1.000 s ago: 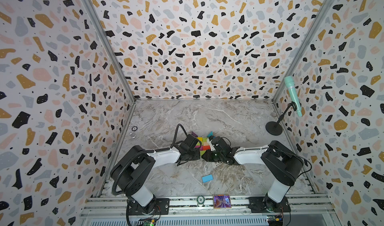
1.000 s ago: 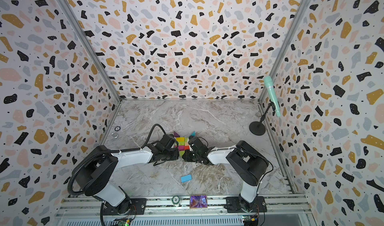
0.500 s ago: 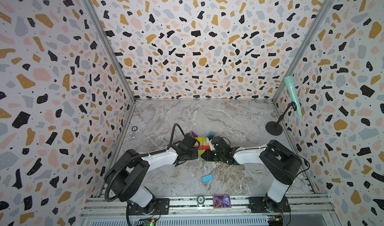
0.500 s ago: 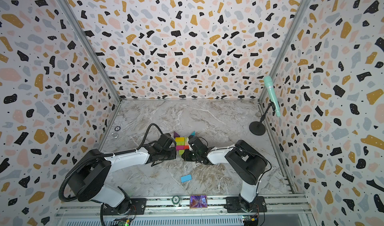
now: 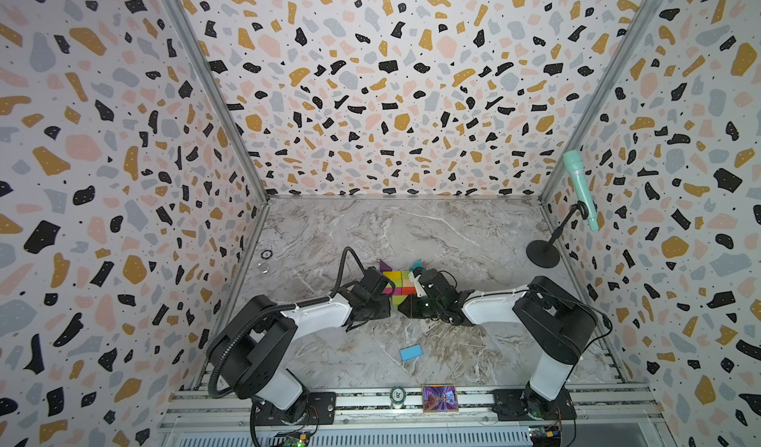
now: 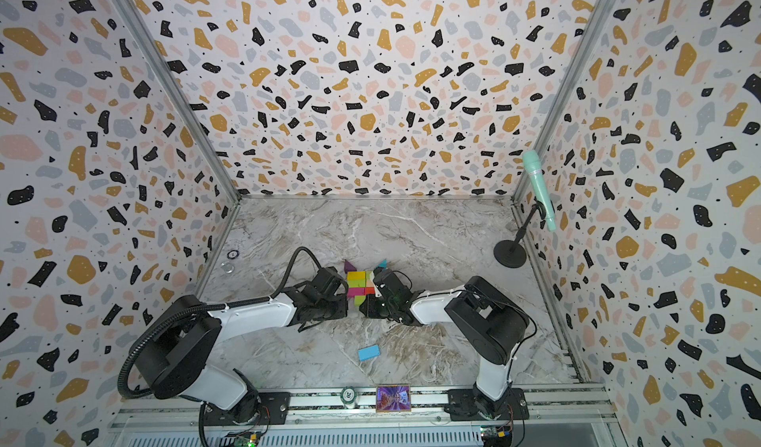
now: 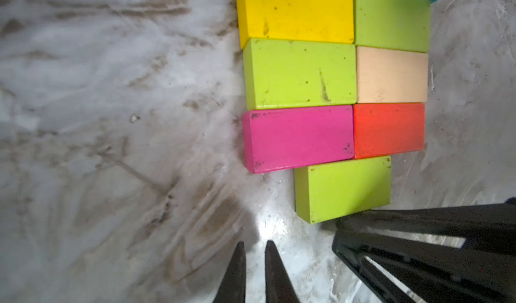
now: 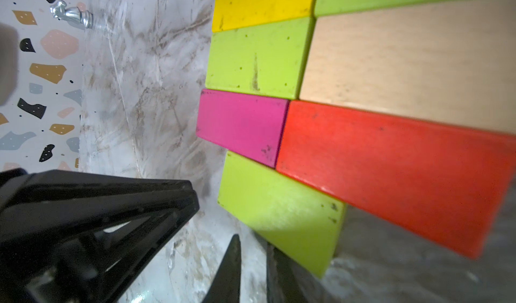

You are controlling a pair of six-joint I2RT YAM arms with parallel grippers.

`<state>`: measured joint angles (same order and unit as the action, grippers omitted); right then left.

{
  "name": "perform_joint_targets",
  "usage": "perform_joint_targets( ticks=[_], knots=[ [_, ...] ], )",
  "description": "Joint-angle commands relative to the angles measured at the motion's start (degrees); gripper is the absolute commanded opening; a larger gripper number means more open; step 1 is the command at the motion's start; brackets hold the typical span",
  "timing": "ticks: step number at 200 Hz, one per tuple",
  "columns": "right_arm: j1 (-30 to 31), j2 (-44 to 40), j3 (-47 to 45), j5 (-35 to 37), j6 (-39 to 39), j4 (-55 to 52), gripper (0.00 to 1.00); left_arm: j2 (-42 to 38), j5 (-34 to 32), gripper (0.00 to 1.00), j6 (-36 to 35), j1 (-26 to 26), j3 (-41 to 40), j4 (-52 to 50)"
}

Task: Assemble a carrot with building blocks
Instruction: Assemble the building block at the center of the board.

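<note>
Near the middle of the grey marble-patterned tabletop (image 5: 412, 226) lies the carrot (image 5: 400, 283), a flat figure of matte coloured blocks. Its wide end points to 12 o'clock, with a purple triangular block (image 5: 385, 266) at 11 and a teal triangular block (image 5: 416, 264) at 1. In the left wrist view the body reads in touching pairs: a yellow rectangular block (image 7: 296, 11) beside a lime green block (image 7: 391, 19), a second lime green block (image 7: 300, 72) beside a tan block (image 7: 391, 75), and a magenta block (image 7: 298, 138) beside a red block (image 7: 388, 130). A single lime green block (image 7: 342, 188) closes the 6 o'clock end. A light blue rectangular block (image 5: 410, 352) lies alone, well apart at 6 o'clock from the carrot. The left gripper (image 7: 254, 248) sits at 7 o'clock of the carrot, its black fingers drawn nearly together with nothing between them, clear of the blocks. The right gripper (image 8: 252, 243) is at 5 o'clock, fingers together and empty; its tip seems to touch the single lime green block's end, though blur leaves that uncertain
</note>
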<state>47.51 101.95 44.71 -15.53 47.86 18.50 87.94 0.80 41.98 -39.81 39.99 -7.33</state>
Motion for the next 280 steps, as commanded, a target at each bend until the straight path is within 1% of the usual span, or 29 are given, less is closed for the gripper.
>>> perform_joint_targets(
  ticks=[1, 31, 61, 80, 94, 104, 130, 144, 155, 182, 200, 222, 235, 253, 267, 280],
  knots=[
    [-0.4, 0.6, -0.3, 0.6, -1.0, -2.3, 0.21, -1.4, -0.4, 0.16, 1.2, 0.3, -1.6, 1.1],
    [0.0, -2.3, -0.6, 0.2, -2.8, -3.3, 0.28, -3.3, -0.5, 0.16, 1.4, 0.3, -2.2, 1.4],
    [1.7, -8.4, 0.4, 2.0, -4.2, -10.1, 0.32, -7.3, -2.6, 0.21, 1.2, 0.4, -2.4, 1.0],
    [4.0, -13.3, 0.5, 6.0, -4.9, -15.7, 0.36, -9.1, -3.7, 0.27, 1.0, 0.5, -1.9, 0.5],
    [6.0, -16.6, 0.5, 9.8, -5.0, -20.1, 0.40, -10.1, -3.9, 0.29, 1.0, 0.8, -1.4, 0.2],
    [7.6, -18.8, 0.3, 12.7, -4.6, -23.2, 0.43, -10.9, -4.4, 0.33, 1.0, 1.1, -1.1, -0.4],
    [10.8, -23.4, -0.5, 19.1, -2.3, -30.3, 0.53, -13.9, -5.3, 0.37, 2.5, 2.3, -1.0, -1.0],
    [12.6, -25.2, -0.6, 21.5, -0.7, -34.3, 0.54, -15.7, -5.5, 0.38, 2.7, 3.1, -0.5, -2.3],
    [14.8, -26.4, -0.8, 23.5, 0.4, -37.1, 0.55, -17.1, -7.3, 0.39, 2.6, 3.3, 0.1, -4.3],
    [21.6, -28.2, -1.4, 27.5, 4.2, -42.1, 0.56, -20.7, -8.7, 0.40, 4.5, 3.5, -0.3, -5.6],
    [27.1, -27.4, -1.9, 29.3, 7.7, -42.6, 0.55, -22.5, -8.3, 0.40, 5.0, 3.5, -0.9, -7.2],
    [32.5, -23.7, -1.4, 29.7, 12.3, -42.2, 0.50, -24.6, -9.0, 0.40, 4.5, 3.5, -2.0, -10.8],
    [34.9, -21.3, -0.3, 30.3, 14.5, -42.4, 0.45, -26.4, -7.6, 0.39, 4.6, 3.5, -3.7, -10.4],
    [37.3, -18.0, 1.5, 30.8, 15.5, -40.4, 0.40, -28.2, -5.7, 0.39, 5.2, 3.5, -6.1, -9.5],
    [37.3, -15.4, 2.4, 30.5, 16.7, -40.5, 0.37, -29.7, -4.4, 0.38, 5.8, 3.5, -8.0, -8.5],
    [37.3, -13.8, 3.2, 31.7, 17.3, -41.6, 0.36, -31.1, -3.4, 0.38, 6.3, 3.5, -9.2, -7.9]
  ],
)
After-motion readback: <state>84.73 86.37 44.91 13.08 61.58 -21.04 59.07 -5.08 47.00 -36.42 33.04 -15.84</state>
